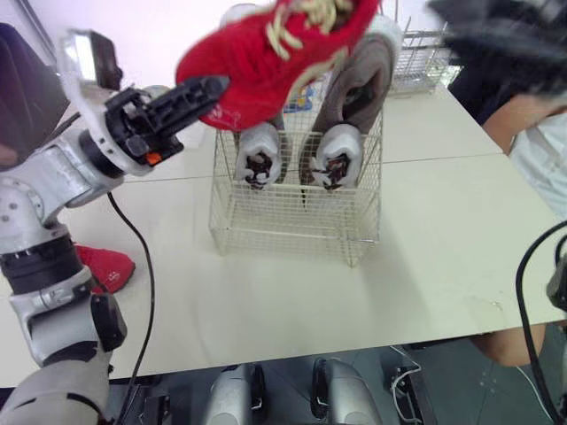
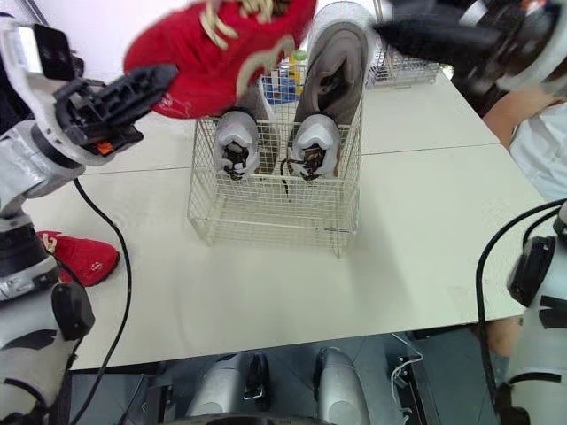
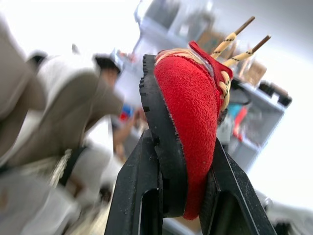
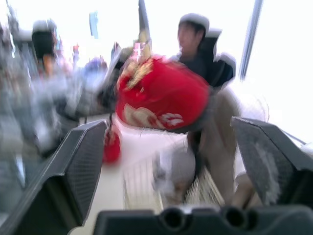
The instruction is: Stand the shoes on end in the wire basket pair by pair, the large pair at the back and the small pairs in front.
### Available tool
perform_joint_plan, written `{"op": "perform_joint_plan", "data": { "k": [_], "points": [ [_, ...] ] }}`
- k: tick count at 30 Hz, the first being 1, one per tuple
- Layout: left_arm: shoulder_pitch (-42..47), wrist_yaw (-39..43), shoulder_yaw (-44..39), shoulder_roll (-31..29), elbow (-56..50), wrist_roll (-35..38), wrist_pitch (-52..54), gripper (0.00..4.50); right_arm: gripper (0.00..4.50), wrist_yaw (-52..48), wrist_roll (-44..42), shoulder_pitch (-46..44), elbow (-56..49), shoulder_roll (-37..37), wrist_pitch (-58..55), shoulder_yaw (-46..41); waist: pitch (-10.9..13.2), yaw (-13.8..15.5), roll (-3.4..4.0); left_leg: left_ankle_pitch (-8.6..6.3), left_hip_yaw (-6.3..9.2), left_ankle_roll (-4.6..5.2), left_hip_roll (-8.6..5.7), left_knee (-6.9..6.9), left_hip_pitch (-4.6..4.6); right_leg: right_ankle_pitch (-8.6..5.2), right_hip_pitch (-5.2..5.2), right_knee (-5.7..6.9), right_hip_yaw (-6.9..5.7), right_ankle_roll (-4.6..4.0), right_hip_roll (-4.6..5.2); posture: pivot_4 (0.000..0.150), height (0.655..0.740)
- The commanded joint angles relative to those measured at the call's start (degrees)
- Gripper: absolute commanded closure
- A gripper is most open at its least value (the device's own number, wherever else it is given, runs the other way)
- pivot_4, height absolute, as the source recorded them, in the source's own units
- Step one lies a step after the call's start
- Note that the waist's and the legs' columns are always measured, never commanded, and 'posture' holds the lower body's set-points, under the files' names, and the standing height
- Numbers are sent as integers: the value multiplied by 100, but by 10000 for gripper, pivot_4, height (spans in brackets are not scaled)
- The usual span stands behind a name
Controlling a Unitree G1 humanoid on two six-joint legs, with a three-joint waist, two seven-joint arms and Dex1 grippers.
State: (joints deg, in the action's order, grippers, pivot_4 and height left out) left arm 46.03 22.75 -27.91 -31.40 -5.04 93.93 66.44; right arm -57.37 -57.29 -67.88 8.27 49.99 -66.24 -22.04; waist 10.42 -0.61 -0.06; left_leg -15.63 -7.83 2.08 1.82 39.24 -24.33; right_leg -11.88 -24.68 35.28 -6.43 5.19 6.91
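Observation:
My left gripper (image 1: 208, 88) is shut on the sole edge of a red suede shoe (image 1: 275, 62) with tan laces, held in the air over the back left of the wire basket (image 1: 292, 232). The left wrist view shows the red shoe (image 3: 190, 122) clamped between both fingers. A large grey and white pair (image 1: 337, 155) stands on end in the back of the basket. A second red shoe (image 1: 106, 266) lies on the table at the far left. My right gripper (image 2: 399, 35) hovers open just right of the held shoe, above the basket.
A person (image 1: 540, 150) sits at the table's right edge, close to my right arm. Another wire rack (image 1: 425, 57) stands at the back right. The white table (image 1: 425, 266) has free room in front of and beside the basket.

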Motion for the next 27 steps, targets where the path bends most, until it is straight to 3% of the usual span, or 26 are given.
{"op": "perform_joint_plan", "data": {
  "k": [1,7,12,27],
  "points": [
    [-169,-525,-81,461,-618,484,-854,41867,726,1582,-1027,222,-49,-765,-595,-910,0,-2,0,0,0,0,0,0,1,2,0,0,0,-3,0,1500,7400],
    [-213,-811,305,1068,-980,564,-1586,41867,726,3417,-2056,382,-477,-2083,-511,-1108,2,9,6,3,-4,1,0,0,-3,5,-5,7,-1,-5,-8,1500,7400],
    [-186,-683,608,1191,-904,404,-1825,41867,726,4070,-2483,403,-783,-2753,-83,-873,1,21,5,3,-4,3,-2,1,-6,4,-3,3,-3,-3,-12,1500,7400],
    [-450,-414,1035,1219,-684,47,-2027,41867,726,3830,-2535,302,-1037,-2931,675,-30,1,-5,5,2,-3,4,1,0,-5,4,-2,-2,-3,-2,-19,1500,7400]
  ]
}}
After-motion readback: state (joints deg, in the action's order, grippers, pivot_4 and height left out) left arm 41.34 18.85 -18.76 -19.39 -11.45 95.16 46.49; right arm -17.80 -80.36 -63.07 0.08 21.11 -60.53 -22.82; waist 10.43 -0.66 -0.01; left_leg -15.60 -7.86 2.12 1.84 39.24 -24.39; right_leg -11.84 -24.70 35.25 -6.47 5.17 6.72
